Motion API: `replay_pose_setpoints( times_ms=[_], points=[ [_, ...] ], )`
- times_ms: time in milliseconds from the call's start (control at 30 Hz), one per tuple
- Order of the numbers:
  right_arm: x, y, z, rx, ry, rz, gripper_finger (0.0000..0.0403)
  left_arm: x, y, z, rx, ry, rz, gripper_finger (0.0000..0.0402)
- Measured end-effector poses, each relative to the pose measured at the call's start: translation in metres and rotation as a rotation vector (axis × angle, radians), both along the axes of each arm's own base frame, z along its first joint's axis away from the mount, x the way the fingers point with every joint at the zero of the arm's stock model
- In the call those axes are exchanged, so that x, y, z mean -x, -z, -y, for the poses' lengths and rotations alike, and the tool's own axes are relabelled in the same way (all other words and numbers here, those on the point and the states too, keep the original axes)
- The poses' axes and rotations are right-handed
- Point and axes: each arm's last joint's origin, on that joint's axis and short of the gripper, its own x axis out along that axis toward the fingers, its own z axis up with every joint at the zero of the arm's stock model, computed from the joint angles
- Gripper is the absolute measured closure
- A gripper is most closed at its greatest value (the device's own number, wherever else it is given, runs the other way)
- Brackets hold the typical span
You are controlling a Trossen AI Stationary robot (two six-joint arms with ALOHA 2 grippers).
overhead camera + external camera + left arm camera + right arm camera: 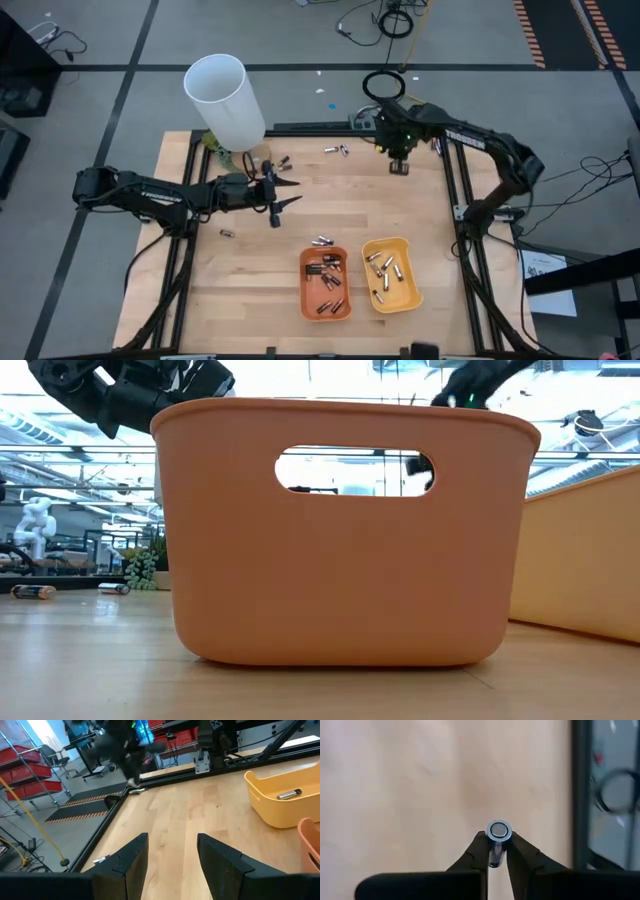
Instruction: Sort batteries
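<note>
1. Seen from above, a wooden table [250,300] fills the centre of the frame, with an orange tray [325,283] and a yellow tray [392,274] side by side at lower centre, both already holding batteries.
2. The right gripper [496,851], at upper centre-right in the overhead picture, is clenched on one silvery battery [498,831], pinching its body so the round end cap faces the wrist camera.
3. The left gripper [281,192] hovers left of centre with fingers partly open and nothing between them.
4. Loose batteries [336,150] lie near the upper edge, a few beside a tall white tube [226,100] at upper left, and one [227,233] sits alone at left.
5. Judged by look, each cell is light, rigid and smooth-sided, so it may roll or slip; gripping across the middle of the body seems safest.
</note>
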Motion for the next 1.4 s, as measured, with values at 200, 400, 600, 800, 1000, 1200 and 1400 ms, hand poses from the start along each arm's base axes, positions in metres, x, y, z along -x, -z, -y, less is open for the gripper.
replay_pose_setpoints(
  times_ms=[200, 400, 600, 800, 1000, 1200, 1400],
  points=[
    [-0.019, -0.030, -0.069, -0.046, -0.074, 0.123, 0.0377, 0.000, 0.000, 0.000, 0.001, 0.000, 0.001, 0.0221],
    [-0.030, -0.043, -0.144, -0.109, -0.108, 0.175, 0.0377, 0.000, 0.000, 0.000, 0.002, 0.000, 0.001, 0.0221],
    [-0.037, -0.038, -0.216, -0.147, -0.140, 0.165, 0.0377, 0.000, 0.000, 0.000, 0.005, -0.001, 0.001, 0.0221],
    [-0.029, -0.006, -0.266, -0.152, -0.150, 0.135, 0.0377, 0.000, 0.000, 0.000, 0.017, -0.003, 0.004, 0.0221],
    [-0.021, 0.031, -0.287, -0.195, -0.120, 0.168, 0.0371, 0.000, 0.000, 0.000, 0.026, -0.005, 0.006, 0.0221],
    [-0.012, 0.060, -0.291, -0.218, -0.088, 0.172, 0.0371, 0.000, 0.000, 0.000, 0.045, -0.008, 0.010, 0.0221],
    [-0.005, 0.072, -0.288, -0.220, -0.042, 0.146, 0.0339, 0.000, 0.000, 0.000, 0.050, -0.009, 0.012, 0.0221]
  ],
)
